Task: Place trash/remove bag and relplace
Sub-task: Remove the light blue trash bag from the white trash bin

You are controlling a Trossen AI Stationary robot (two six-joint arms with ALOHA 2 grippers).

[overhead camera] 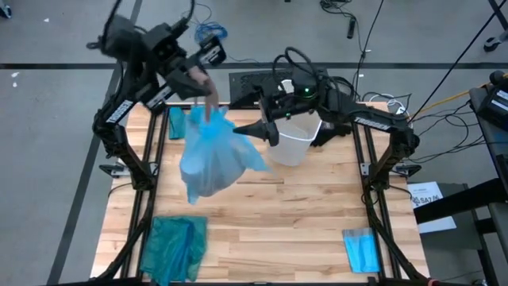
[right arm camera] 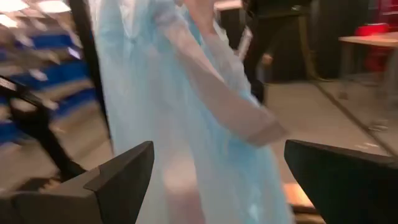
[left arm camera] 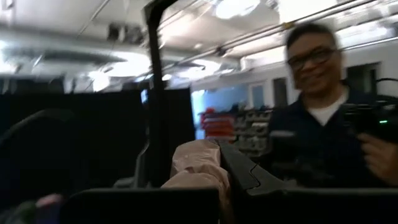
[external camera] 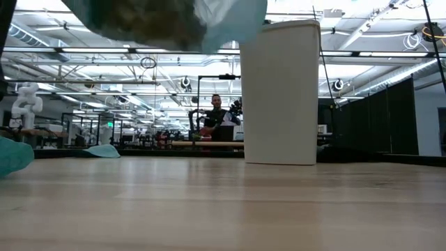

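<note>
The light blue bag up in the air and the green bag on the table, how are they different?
The light-blue bag hangs in the air, pinched at its top by the left gripper; the teal-green bag lies on the table by its front left corner. The light-blue bag is puffed out and paler; the teal-green bag is darker and flatter. The light-blue bag is by the white bin; the teal-green bag is far from it. Both are crinkly plastic.

Four views around your table [overhead camera: 262, 214]
Overhead looks down at a slant; low looks level across; both share the white bin [overhead camera: 295, 141], as wrist cameras face outward.
</note>
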